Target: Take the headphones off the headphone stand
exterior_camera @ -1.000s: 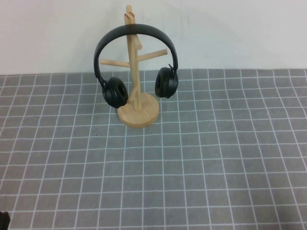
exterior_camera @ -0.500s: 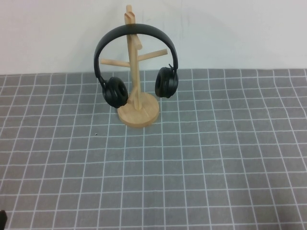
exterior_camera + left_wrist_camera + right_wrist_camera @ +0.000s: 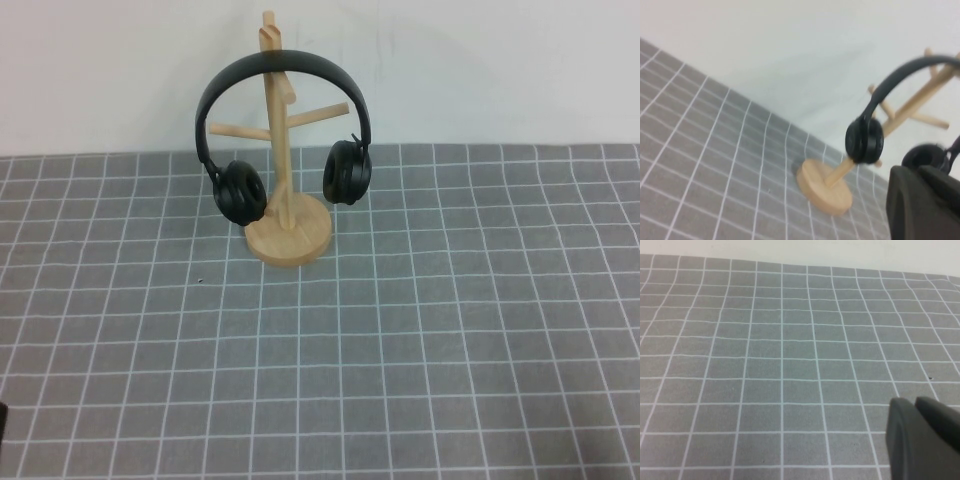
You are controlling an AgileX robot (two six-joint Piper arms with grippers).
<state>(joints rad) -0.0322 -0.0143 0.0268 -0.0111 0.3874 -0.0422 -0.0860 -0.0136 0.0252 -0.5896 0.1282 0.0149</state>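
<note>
The matte black headphones [image 3: 240, 192] hang by their headband over the top of the light wooden stand [image 3: 290, 238], at the far middle of the table, one ear cup on each side of the post. In the left wrist view the headphones [image 3: 865, 140] and the stand [image 3: 824, 186] lie ahead of my left gripper [image 3: 915, 172], which is shut, empty and well apart from them. My right gripper [image 3: 914, 404] is shut and empty above bare mat. It is outside the high view.
A grey mat with a white grid [image 3: 400, 340] covers the table. A white wall [image 3: 480, 70] stands right behind the stand. A dark sliver of the left arm [image 3: 2, 420] shows at the near left edge.
The dark sliver of the left arm at the high view's near left corner has shifted up the edge and grown thinner. The headphones and the stand have not moved.
</note>
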